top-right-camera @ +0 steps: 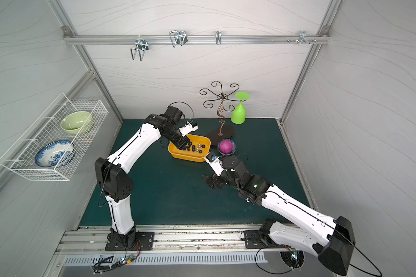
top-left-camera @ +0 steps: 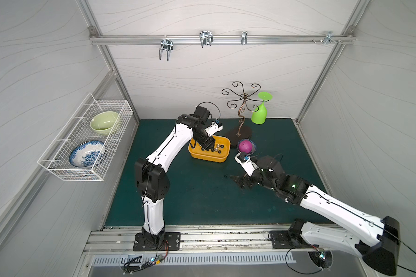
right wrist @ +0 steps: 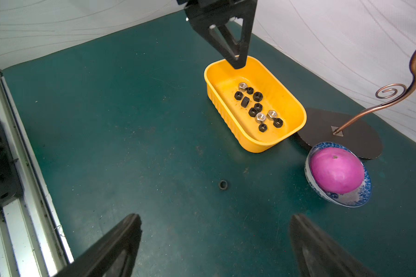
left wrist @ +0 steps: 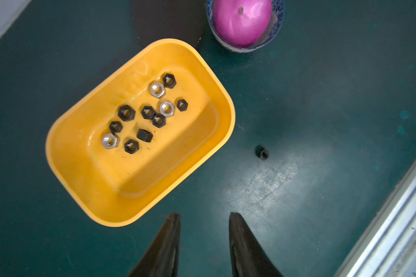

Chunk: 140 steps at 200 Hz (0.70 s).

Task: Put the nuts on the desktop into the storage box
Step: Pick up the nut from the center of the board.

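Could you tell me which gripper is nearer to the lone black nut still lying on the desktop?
Right. The right gripper is just beside the nut; the left gripper is farther off, over the storage box.

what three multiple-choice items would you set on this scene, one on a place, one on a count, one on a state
1. Where does the one nut outside the storage box lie?
A) on the desktop, ahead of the right gripper
B) on the box's rim
C) leaning on the box's wall

2. How many silver nuts lie in the storage box?
A) one
B) three
C) six

3. How do the right gripper's fingers stand?
A) shut on a nut
B) open, with nothing between them
C) shut on the box's rim

Answers:
1 A: the nut lies alone on the green surface, apart from the box.
2 B: the left wrist view shows three shiny ones among the black.
3 B: the right wrist view shows a wide, empty gap between the fingers.
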### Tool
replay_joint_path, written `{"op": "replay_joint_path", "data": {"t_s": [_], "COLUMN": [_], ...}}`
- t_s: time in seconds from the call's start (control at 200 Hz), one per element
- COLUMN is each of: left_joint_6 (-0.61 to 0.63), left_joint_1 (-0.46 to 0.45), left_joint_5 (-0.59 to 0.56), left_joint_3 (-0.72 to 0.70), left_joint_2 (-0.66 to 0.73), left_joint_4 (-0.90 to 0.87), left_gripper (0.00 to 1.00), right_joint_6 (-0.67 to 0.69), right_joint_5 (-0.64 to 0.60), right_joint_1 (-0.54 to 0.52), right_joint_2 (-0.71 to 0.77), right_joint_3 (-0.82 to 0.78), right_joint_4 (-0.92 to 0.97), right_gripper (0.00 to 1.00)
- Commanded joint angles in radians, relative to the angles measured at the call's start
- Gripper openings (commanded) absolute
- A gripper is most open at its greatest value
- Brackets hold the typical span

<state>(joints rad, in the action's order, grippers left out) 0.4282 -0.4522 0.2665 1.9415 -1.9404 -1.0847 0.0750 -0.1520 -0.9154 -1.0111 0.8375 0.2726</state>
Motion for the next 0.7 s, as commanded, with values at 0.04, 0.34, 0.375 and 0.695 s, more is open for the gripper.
{"op": "replay_joint_path", "data": {"t_s": [0.04, 0.34, 0.375, 0.695], "left_joint_6": [0.011, 0.015, 0.020, -0.029], "left_joint_1": [-0.027, -0.140, -0.156, -0.236], "left_joint_5": [0.125, 0.119, 0.099, 0.002], "left_joint_3": [-0.138, -0.306, -0.327, -0.364], "left_joint_2": [0.051, 0.069, 0.069, -0.003], "left_joint_4": [0.104, 0.221, 0.238, 0.288], "left_gripper": [0.43, 0.52, 0.53, 0.61], "right_joint_6": [-0.091, -0.189, -0.202, -0.296], "right_joint_5": [-0.112, -0.050, -0.049, 0.040], "right_joint_1": [-0.004, -0.004, -0.004, -0.005], "right_joint_2": [0.060, 0.214, 0.231, 0.274], "right_joint_3": [-0.031, -0.089, -0.096, -0.180], "right_joint_4": [0.035, 0.213, 0.225, 0.213], "right_gripper": [0.99, 0.99, 0.99, 0.99]}}
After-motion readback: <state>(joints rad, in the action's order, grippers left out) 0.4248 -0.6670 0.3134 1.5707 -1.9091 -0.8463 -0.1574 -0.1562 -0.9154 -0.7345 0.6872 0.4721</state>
